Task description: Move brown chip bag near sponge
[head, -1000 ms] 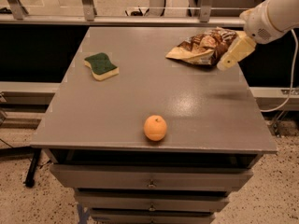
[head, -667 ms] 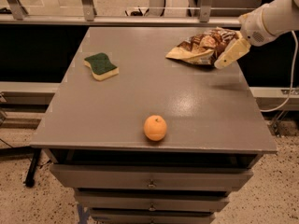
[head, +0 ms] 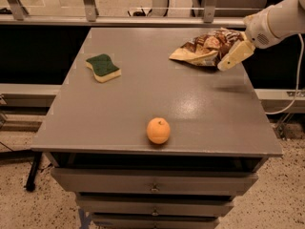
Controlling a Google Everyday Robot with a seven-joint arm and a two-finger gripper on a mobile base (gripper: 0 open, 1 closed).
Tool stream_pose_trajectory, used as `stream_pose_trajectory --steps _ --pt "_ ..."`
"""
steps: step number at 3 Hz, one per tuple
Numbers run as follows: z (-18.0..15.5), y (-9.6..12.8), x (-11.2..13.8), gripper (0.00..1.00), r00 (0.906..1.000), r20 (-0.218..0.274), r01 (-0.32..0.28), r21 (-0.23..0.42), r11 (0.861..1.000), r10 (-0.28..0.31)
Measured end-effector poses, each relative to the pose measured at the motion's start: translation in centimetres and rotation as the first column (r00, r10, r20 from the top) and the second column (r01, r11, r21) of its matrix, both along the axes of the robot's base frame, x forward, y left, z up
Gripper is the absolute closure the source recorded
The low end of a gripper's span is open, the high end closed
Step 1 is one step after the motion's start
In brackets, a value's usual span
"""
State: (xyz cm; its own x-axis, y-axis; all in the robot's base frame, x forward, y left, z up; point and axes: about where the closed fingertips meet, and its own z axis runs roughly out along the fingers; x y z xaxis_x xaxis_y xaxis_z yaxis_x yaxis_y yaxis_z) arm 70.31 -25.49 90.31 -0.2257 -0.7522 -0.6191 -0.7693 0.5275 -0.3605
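The brown chip bag lies crinkled at the far right of the grey table top. Its dark printed face is up and a pale tan end points left. The sponge lies flat at the far left, green layer up over yellow foam, well apart from the bag. My gripper comes in from the right on a white arm. It hangs at the bag's right end, low over the table, and covers the bag's right edge.
A round orange fruit sits near the table's front edge, at the middle. Drawers run below the front. A metal rail with upright posts runs behind the table. A cable hangs at the right.
My gripper has moved slightly left and down, closer onto the bag's right end. The bag, sponge and fruit have not moved.
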Motion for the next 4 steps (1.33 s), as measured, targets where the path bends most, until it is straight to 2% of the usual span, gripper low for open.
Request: stream_pose_trajectory --steps 2,3,4 --pt "-0.8 2.1 4.0 0.0 0.9979 0.047 0.039 0.106 0.994 -0.045" --pt "-2.1 3.1 5.9 0.0 0.9979 0.027 0.054 0.123 0.991 -0.058" --pt "-3.8 3.1 6.6 0.17 0.9971 -0.005 0.075 0.123 0.99 -0.075"
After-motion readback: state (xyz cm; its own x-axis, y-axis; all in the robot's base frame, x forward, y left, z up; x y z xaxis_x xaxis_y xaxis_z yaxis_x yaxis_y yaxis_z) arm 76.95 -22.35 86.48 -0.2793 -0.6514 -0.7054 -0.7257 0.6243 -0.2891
